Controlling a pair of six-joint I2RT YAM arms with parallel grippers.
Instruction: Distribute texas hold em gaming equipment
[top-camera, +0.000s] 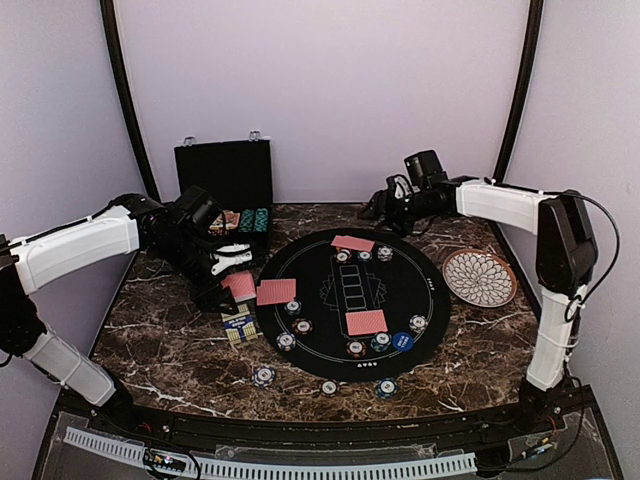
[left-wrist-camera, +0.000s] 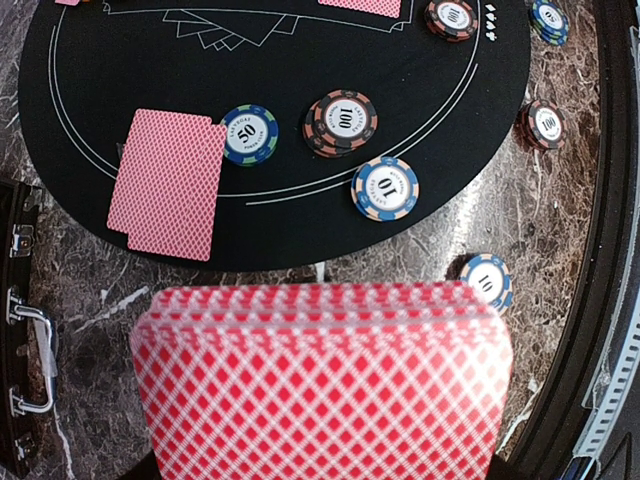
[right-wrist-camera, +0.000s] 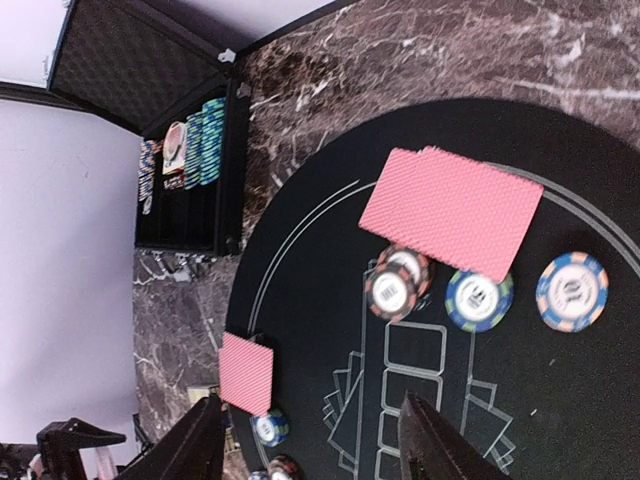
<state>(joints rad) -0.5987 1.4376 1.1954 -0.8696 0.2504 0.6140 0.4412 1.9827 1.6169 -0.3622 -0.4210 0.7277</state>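
My left gripper (top-camera: 228, 262) is shut on a deck of red-backed playing cards (left-wrist-camera: 320, 380), held over the marble just left of the round black mat (top-camera: 310, 262). Its fingers are hidden under the deck in the left wrist view. Pairs of face-down cards lie on the mat at the left (top-camera: 276, 291), far (top-camera: 352, 243) and near (top-camera: 366, 322) sides. Striped poker chips (left-wrist-camera: 342, 122) sit beside each pair, and a blue marker disc (top-camera: 403, 341) lies at the mat's near right. My right gripper (right-wrist-camera: 315, 445) hangs open and empty above the mat's far edge, close to the far pair (right-wrist-camera: 450, 212).
A black hinged case (top-camera: 224, 185) with rows of chips stands open at the back left. A white patterned plate (top-camera: 479, 277) lies right of the mat. A card box (top-camera: 240, 325) lies under my left gripper. Three chips (top-camera: 264, 376) rest on the marble in front of the mat.
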